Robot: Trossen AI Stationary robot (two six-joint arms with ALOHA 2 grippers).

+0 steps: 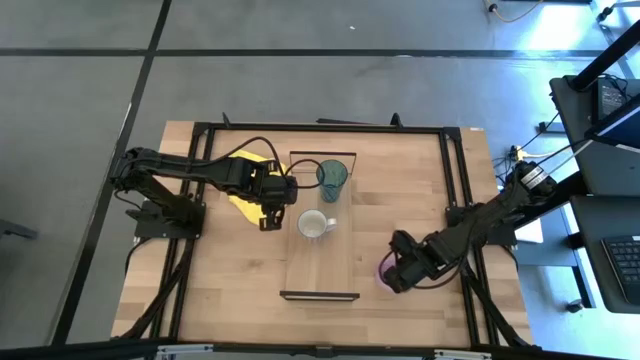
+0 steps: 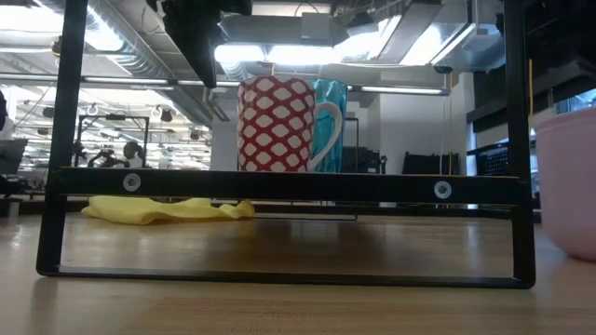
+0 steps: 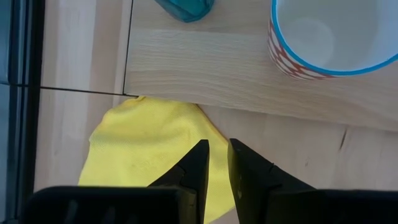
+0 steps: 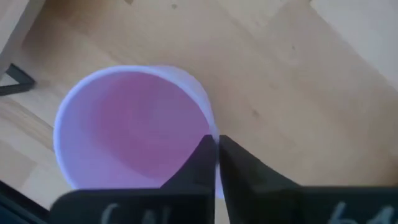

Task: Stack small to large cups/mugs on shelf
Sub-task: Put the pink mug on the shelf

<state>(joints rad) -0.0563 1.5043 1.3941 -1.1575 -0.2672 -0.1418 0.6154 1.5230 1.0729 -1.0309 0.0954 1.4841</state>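
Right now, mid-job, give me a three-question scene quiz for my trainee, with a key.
1. True or false: the pink mug stands on the shelf.
2. Which vessels are on the shelf? A) teal tumbler and white mug B) pink mug only C) all three
3. Fill in: the right gripper is shut above the pink mug's ____.

Key: 1 false, it is on the table beside it; 2 A; 3 rim.

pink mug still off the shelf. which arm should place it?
Right. Its gripper is already above the pink mug's rim, on the table just beside the shelf. The left gripper sits across the shelf over the yellow cloth, fingers nearly closed and holding nothing.
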